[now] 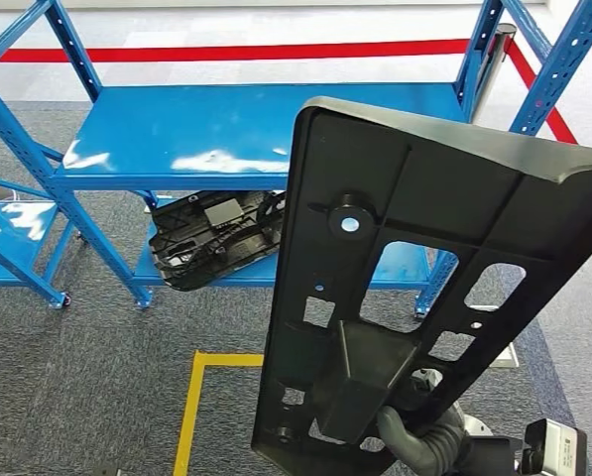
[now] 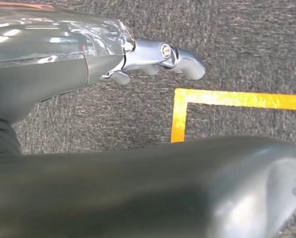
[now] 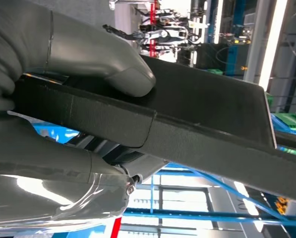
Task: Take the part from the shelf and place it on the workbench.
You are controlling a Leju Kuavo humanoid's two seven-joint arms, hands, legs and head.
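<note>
Right hand (image 3: pixel 60 99) clamps black plastic panel (image 1: pixel 427 288) at one end; left hand (image 2: pixel 153 57) spread, holding nothing. Long overhang could lever panel loose.

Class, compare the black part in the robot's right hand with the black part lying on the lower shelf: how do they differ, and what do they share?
The held part is gripped at its lower end by the right hand and stands tilted above the floor; the shelf part lies flat on the lower shelf, untouched. The held part shows broad panels with cut-outs; the shelf part looks busier. Both are black.
</note>
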